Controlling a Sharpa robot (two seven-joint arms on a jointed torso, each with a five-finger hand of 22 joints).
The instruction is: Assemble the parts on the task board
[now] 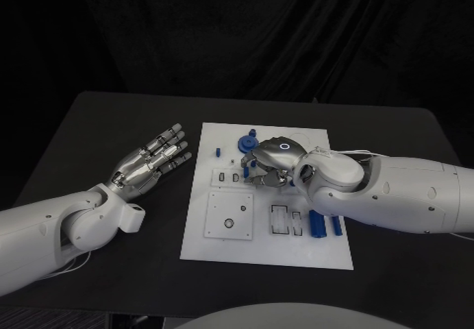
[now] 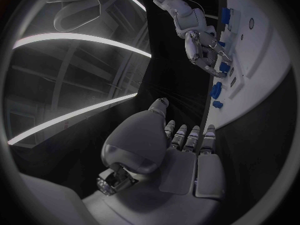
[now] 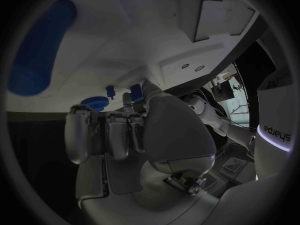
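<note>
Near edge of white board (image 1: pixel 266 257): two long blue bars (image 1: pixel 324 224) lie side by side by the slots, under the R forearm. Square plate (image 1: pixel 229 215) w/ centre hole sits mid-left on board. R hand (image 1: pixel 268 166) is over the board's middle, fingers curled above the surface; wrist cam shows fingertips (image 3: pixel 134 97) bunched by a small blue piece (image 3: pixel 135 91), but can't tell if it is pinched or just touched. L hand (image 1: pixel 150 163) is off the board, just left of it over the black table (image 1: pixel 98 123), palm tilted down, fingers spread, holding nothing. Far end of board: blue gear (image 1: pixel 246 142) and small blue peg (image 1: pixel 216 151), just beyond R hand.
</note>
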